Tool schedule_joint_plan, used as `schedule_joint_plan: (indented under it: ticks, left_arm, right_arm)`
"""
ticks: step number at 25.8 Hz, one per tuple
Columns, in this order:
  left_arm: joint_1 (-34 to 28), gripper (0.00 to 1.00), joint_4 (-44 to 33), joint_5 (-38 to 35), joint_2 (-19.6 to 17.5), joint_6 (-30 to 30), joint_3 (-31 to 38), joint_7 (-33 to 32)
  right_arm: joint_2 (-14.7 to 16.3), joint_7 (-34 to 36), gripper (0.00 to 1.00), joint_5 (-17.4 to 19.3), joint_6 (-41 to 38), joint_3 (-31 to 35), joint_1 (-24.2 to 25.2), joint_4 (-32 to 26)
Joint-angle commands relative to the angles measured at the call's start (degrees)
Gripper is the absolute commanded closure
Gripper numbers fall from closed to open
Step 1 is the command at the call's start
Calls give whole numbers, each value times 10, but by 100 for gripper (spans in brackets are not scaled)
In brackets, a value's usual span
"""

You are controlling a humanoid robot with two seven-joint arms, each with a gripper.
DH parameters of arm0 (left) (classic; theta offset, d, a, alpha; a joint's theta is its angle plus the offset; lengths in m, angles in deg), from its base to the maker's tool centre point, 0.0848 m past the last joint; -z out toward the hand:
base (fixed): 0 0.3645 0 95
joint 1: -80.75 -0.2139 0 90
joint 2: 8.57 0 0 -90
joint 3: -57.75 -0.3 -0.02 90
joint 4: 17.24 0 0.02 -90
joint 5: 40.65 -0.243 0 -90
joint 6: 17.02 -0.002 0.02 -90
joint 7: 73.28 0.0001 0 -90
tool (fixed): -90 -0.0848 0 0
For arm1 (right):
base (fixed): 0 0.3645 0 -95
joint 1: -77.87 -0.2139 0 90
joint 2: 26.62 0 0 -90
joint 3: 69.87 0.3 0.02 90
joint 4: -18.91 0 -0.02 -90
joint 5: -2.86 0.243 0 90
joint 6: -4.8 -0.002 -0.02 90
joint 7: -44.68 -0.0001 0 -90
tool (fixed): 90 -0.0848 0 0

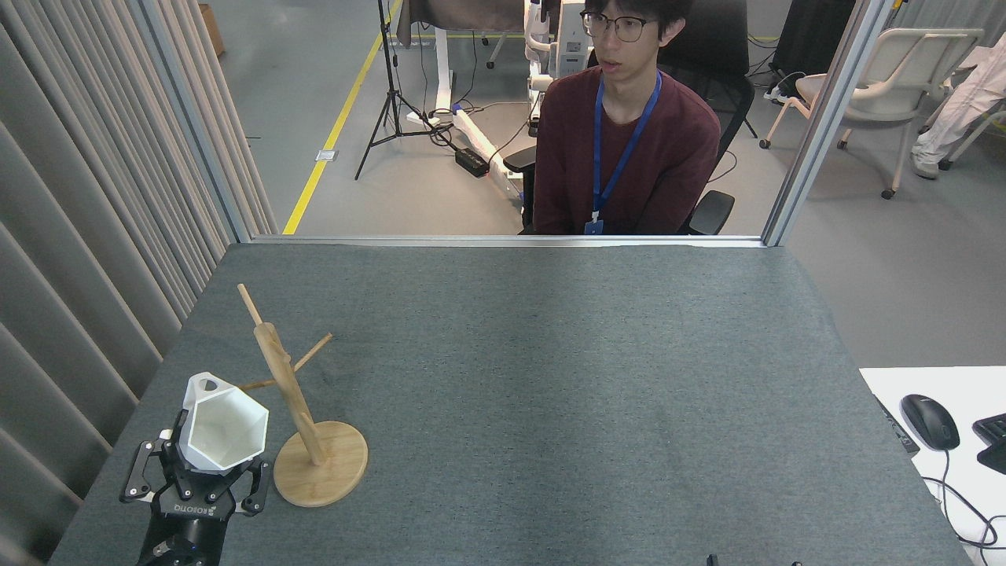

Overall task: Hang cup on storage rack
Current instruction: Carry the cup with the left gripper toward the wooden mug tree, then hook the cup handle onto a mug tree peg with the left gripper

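The white faceted cup (222,427) is held upright in my left gripper (200,472) at the lower left, mouth facing up toward the camera, its small handle with a round hole at the far upper side. The gripper's black fingers are shut around the cup's lower body. Just right of the cup stands the wooden storage rack (292,393) on its round disc base, post leaning, thin pegs pointing up-left, left and right. The cup's handle overlaps the leftward peg's tip in this view; contact cannot be told. My right gripper's fingertips just show at the bottom edge, right of centre.
A person in a dark red top (625,149) sits beyond the table's far edge. A curtain (86,236) runs along the left side. A mouse (929,420) and keyboard corner lie on a white surface at the right. The grey felt table (550,377) stretches rightward.
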Motion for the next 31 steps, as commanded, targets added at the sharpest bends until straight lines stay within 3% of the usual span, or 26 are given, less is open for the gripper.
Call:
schedule_joint_plan:
  ticks: [1,21,24,25,26,27,31]
  left_arm:
    - [0,67,0,-16,0,-1,-1,9]
    - [7,67,13,-77,6,-3,-19,13]
    - [6,63,13,-78,6,-3,-22,13]
    - [7,54,13,-77,6,-3,-23,13]
    - [7,33,13,-76,7,-4,-23,13]
    - [7,0,13,-74,8,-4,-23,13]
    - [7,0,13,-70,8,-1,-23,13]
  right_arm:
    - [0,0,1,0,0,0,0,0]
    - [-4,3,1,1,-1,1,-5,3]
    - [-5,3,1,2,-1,1,-10,4]
    - [-5,3,1,2,-1,1,-11,4]
    - [-5,3,1,2,-1,1,-11,4]
    - [-5,3,1,2,-1,1,-11,4]
    - [-5,3,1,2,-1,1,-11,4]
